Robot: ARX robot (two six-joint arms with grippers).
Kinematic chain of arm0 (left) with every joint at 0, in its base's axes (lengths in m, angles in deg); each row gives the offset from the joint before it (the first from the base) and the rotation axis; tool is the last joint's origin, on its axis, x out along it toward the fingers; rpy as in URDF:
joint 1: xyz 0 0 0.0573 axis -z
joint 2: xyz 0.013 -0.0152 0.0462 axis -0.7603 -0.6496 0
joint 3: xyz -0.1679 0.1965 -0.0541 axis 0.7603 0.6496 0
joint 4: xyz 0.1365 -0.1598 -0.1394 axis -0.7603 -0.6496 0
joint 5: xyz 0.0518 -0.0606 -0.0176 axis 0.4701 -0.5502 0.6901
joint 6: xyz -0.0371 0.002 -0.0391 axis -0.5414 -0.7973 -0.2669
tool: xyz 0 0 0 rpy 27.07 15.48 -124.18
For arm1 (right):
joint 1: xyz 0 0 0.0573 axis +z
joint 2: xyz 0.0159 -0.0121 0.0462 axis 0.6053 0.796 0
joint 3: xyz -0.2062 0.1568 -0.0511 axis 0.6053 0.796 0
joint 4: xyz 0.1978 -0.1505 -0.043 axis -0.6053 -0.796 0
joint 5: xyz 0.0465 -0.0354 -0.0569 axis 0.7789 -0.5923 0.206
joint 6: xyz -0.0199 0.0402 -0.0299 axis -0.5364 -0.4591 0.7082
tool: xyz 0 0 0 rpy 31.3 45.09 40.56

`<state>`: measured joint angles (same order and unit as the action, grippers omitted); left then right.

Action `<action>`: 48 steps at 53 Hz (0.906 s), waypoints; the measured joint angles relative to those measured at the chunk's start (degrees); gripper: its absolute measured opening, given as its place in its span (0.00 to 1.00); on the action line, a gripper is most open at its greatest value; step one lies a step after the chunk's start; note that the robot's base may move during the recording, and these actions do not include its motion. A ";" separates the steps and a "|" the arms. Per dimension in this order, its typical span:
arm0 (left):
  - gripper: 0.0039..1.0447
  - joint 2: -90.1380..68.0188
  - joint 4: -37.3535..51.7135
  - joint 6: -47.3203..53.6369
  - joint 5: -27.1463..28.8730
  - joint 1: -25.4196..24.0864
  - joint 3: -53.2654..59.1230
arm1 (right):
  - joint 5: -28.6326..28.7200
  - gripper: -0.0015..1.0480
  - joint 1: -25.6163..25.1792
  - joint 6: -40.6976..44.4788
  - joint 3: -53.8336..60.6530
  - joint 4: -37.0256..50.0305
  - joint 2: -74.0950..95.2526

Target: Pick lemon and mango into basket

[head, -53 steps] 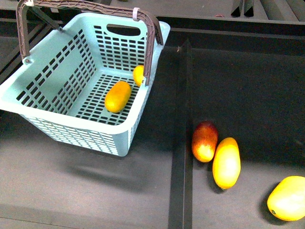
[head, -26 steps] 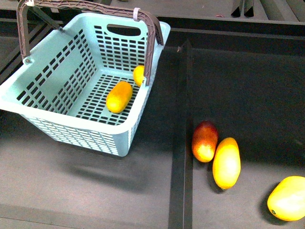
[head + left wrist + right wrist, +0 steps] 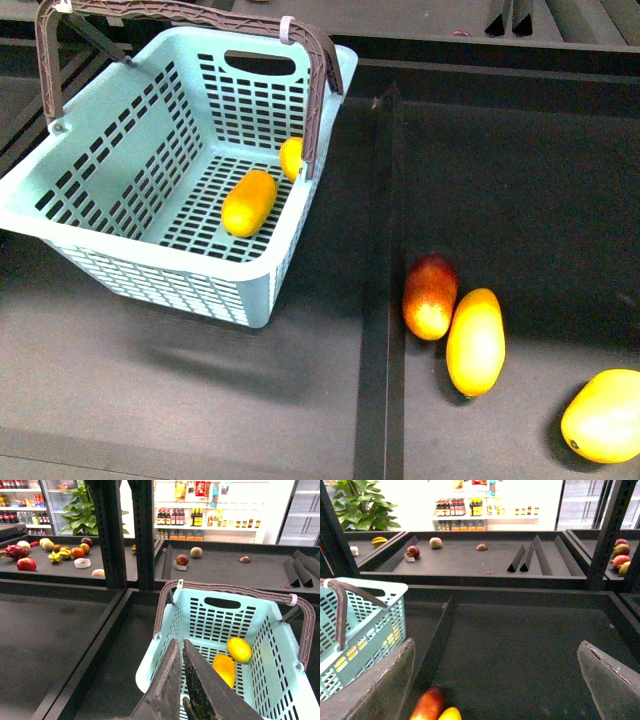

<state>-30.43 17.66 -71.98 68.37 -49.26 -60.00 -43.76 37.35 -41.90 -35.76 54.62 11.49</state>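
The pale mint-blue basket [image 3: 150, 255] with a brown handle stands at the left of the front view. On its slotted floor lie an orange-yellow mango [image 3: 248, 202] and, beside the handle's right arm, the small yellow lemon [image 3: 291, 157]. My left gripper [image 3: 181, 642] is shut and empty, held above the near rim of the basket [image 3: 280, 645], short of the lemon [image 3: 239, 649] and mango [image 3: 224, 669]. My right gripper [image 3: 496, 645] is wide open over the dark shelf floor with nothing between its fingers. Neither arm shows in the front view.
Right of a dark divider [image 3: 385, 250] lie a red-blushed mango [image 3: 430, 296], a second orange-yellow mango [image 3: 475, 341] touching it, and a yellow fruit [image 3: 603, 415] at the right edge. Both mangoes [image 3: 427, 703] peek in near my right gripper's left finger. Black shelf posts [image 3: 110, 530] stand behind the basket.
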 joint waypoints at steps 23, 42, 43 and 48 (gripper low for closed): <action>0.03 17.66 -18.21 0.02 -0.02 -0.02 -0.02 | 0.00 0.92 0.00 0.00 0.00 0.00 0.00; 0.03 18.25 -18.45 0.02 0.00 -0.02 -0.02 | 0.00 0.92 0.00 0.00 0.00 0.00 0.00; 0.03 18.25 -18.45 0.02 0.00 -0.02 -0.02 | 0.00 0.92 0.00 0.00 0.00 0.00 0.00; 0.03 18.25 -18.45 0.02 0.00 -0.02 -0.02 | -0.02 0.92 0.00 0.00 0.00 0.00 0.00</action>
<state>-12.18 -0.79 -71.96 68.37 -49.28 -60.02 -43.78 37.35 -41.90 -35.76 54.62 11.49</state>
